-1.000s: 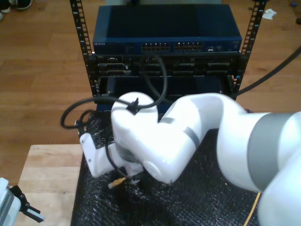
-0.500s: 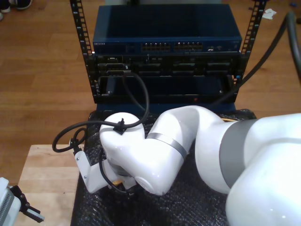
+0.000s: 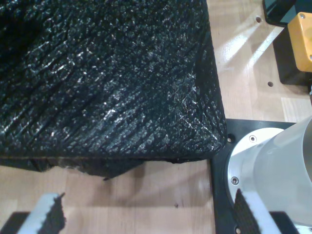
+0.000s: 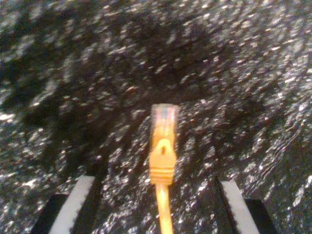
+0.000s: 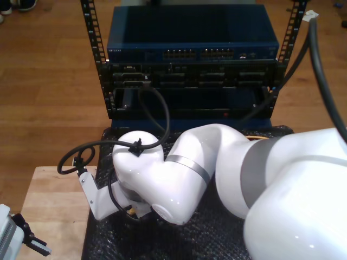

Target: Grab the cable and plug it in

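Lowered since earlier: my second gripper, jaws open astride the cable; close squarely on plug.

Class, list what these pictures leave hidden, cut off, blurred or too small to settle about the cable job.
- Cable: its run is cut off by the second wrist view's edge.
- Plug clip: blurred in the second wrist view.
- Second gripper: in the exterior view the white arm covers it.
- Rack ports: too small in the exterior view to tell which are free.
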{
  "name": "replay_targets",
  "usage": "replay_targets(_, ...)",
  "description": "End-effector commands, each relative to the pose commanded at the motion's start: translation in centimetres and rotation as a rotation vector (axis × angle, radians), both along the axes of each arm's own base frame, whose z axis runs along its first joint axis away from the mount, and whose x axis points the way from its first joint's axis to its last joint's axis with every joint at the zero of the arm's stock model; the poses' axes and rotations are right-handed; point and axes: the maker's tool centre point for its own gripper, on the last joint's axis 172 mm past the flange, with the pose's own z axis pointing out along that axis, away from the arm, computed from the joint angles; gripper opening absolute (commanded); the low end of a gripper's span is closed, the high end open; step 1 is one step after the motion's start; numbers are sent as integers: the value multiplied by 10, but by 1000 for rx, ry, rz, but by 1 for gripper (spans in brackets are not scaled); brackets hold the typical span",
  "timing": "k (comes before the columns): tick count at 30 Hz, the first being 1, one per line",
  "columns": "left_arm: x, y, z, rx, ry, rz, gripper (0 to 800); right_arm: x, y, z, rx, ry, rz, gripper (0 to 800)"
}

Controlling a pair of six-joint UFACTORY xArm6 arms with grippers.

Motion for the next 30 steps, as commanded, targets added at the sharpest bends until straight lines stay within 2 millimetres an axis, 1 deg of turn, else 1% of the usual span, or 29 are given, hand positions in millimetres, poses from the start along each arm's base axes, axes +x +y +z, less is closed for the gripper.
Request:
replay_targets(1, 0, 0, 0, 0, -1, -1, 800, 0, 0, -1, -1, 1, 0, 512)
replay_targets(10, -1, -1, -1, -7, 5, -2, 800, 1, 1, 0, 1, -1, -2, 427)
replay_targets(15, -1, -1, -1, -7, 5, -2, 800, 0, 0, -2, -2, 2, -3, 303)
replay_targets(17, -1, -1, -1, -7, 5, -2, 800, -1, -1, -3, -3, 3, -3, 269)
replay_targets(24, -1, -1, -1, -7, 5, -2, 800, -2, 1, -4, 3, 1, -1, 62)
replay_targets(30, -1, -1, -1, -8, 6, -2, 800, -1, 2, -1, 14, -5, 0, 6)
